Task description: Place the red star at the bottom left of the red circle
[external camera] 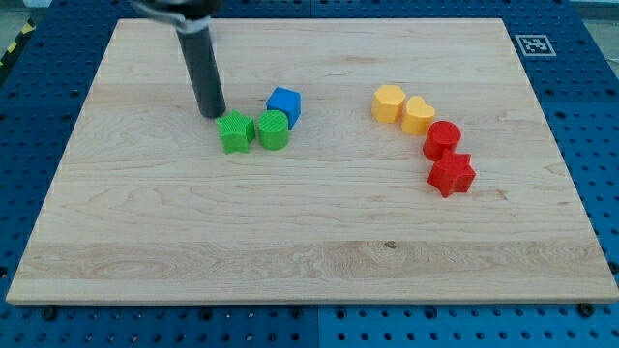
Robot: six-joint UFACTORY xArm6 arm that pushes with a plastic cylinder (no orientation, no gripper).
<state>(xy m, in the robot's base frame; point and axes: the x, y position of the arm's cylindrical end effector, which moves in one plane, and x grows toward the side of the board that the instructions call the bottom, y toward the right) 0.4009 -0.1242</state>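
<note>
Wooden board [309, 261] fills the view, and its lower third, nearest the camera, lies bare from the left edge to the right edge. Toward the view's right, the red star [452, 175] sits directly below the red circle [441, 139], touching it, with open board to its left, right and below. Up and left of the circle, a yellow heart [419, 115] and a yellow hexagon-like block [389, 103] continue a curved row. Left of centre, a green star [235, 131] stands beside a green cylinder [274, 130], with a blue cube [284, 103] just above. My tip [212, 115] rests just up-left of the green star, well apart from both red blocks. No jaws exist; the arm ends in a plain rod.
</note>
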